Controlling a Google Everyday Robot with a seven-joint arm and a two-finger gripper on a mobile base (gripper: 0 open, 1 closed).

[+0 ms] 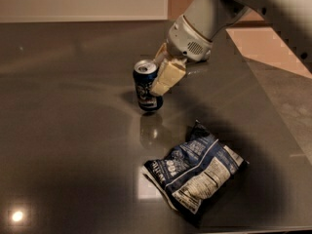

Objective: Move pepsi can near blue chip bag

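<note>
The pepsi can (145, 84), dark blue with a silver top, stands near the middle of the dark table (63, 130), tilted slightly. My gripper (153, 86) reaches down from the upper right and is shut on the can, with one cream finger (168, 76) across its right side. The blue chip bag (195, 172), navy with white stripes and a white panel, lies flat to the lower right of the can, a short gap away. I cannot tell whether the can's base touches the table.
My arm (253, 4) crosses the top right corner. The table's right edge (273, 106) runs diagonally, with lighter floor (287, 48) beyond it. The slim silver can is hidden behind my wrist.
</note>
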